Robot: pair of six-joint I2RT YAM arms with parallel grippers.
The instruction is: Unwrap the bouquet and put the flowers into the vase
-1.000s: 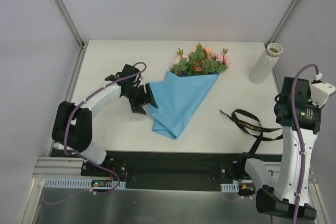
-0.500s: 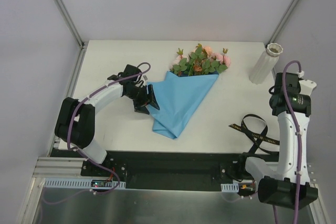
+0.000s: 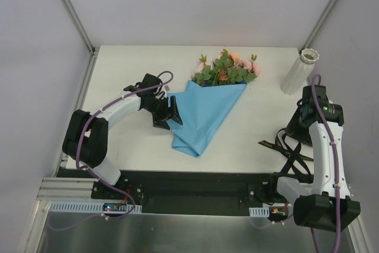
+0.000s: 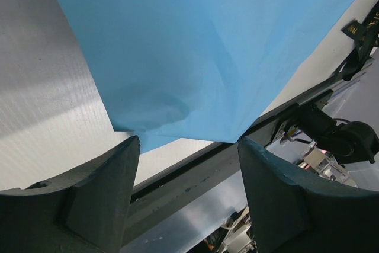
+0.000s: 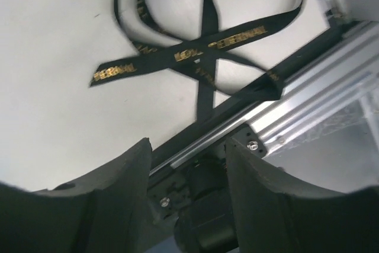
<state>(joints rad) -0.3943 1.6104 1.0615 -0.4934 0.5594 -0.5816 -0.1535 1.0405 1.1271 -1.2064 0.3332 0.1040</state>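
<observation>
- A white table (image 3: 118, 75) fills the scene from above, with two arms bolted along its near edge and grey walls behind.
- The left arm (image 3: 112, 111) bends inward across the table's left half. The right arm (image 3: 325, 146) stands up at the right edge, its wrist tipped down toward the tabletop.
- The bouquet (image 3: 204, 111) lies flat in the middle of the table, its blue paper (image 4: 207, 45) still folded into a cone. The point faces the near edge and the open mouth faces the far side.
- The flowers (image 3: 228, 69), pink and peach blooms among green leaves, spill from the mouth of the cone toward the back of the table.
- The vase (image 3: 299, 72), whitish and slim with a scalloped rim, stands upright at the far right corner, well apart from the bouquet.
- A black ribbon (image 3: 284, 143) with gold lettering lies loose near the right front edge, off the bouquet. In the right wrist view its loops (image 5: 201, 45) rest on the table and one tail runs over the edge onto the frame.
- The left gripper (image 3: 172, 112) sits at the cone's left side with its jaws spread wide. Its wrist view shows the paper's lower edge just ahead of the fingertips (image 4: 124, 152), with nothing clamped.
- The right gripper (image 3: 296, 131) hangs above the ribbon, jaws apart and holding nothing.
</observation>
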